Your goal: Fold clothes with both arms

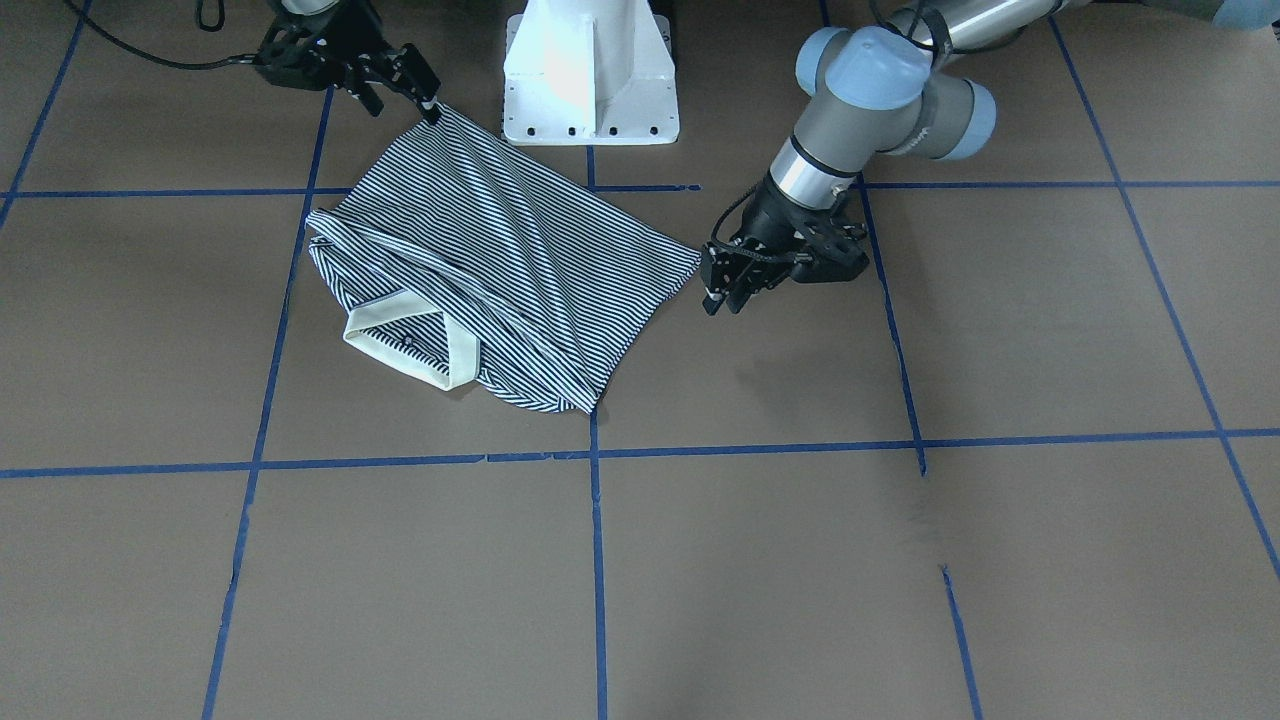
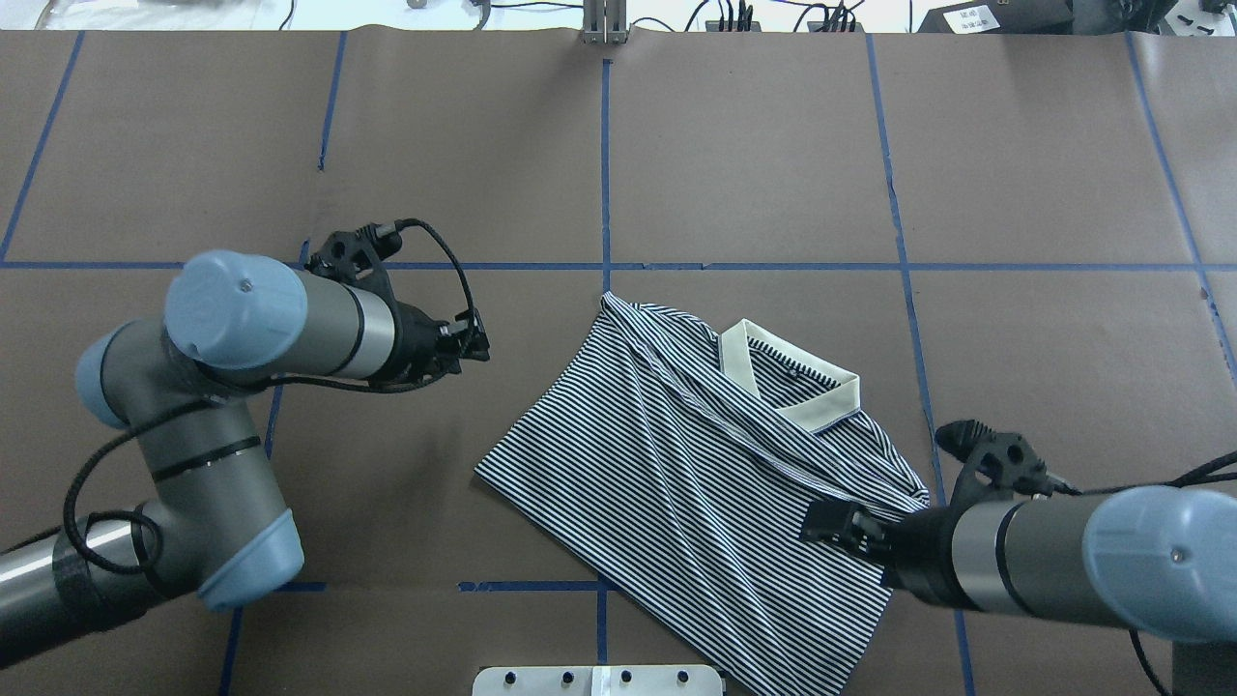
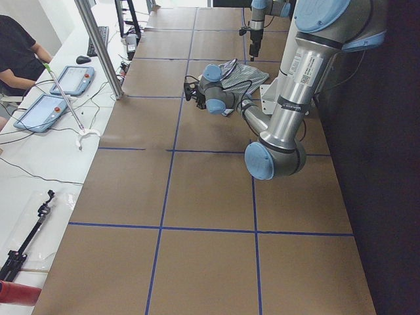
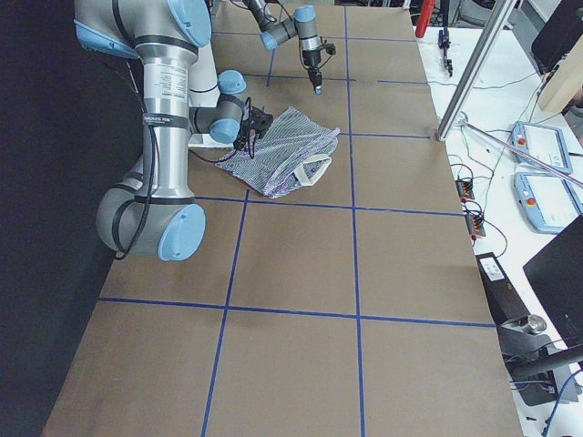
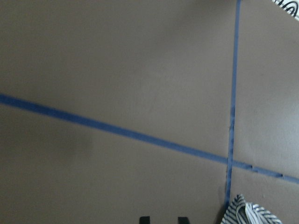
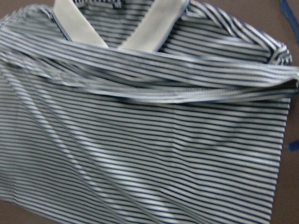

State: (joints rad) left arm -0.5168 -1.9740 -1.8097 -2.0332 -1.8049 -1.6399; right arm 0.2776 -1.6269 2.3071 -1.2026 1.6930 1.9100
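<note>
The striped polo shirt [image 1: 500, 260] [image 2: 696, 483] lies folded on the brown table. Its cream collar [image 1: 410, 345] [image 2: 792, 382] points away from the robot. My right gripper [image 1: 402, 100] [image 2: 817, 527] hovers open above the shirt's near right part. The right wrist view is filled by striped cloth [image 6: 149, 140] and shows no fingers. My left gripper [image 1: 724, 298] [image 2: 478, 340] hangs above bare table just off the shirt's left corner. In the left wrist view its fingertips [image 5: 145, 219] stand a little apart with nothing between them, and a shirt edge [image 5: 247, 214] shows at the bottom.
The white pedestal base [image 1: 590, 70] [image 2: 599, 680] stands close behind the shirt. Blue tape lines [image 1: 597, 560] grid the table. A side bench holds teach pendants [image 3: 69, 79], and a seated person [image 3: 16, 46] is beside it. A metal post [image 3: 98, 46] stands at the table's edge.
</note>
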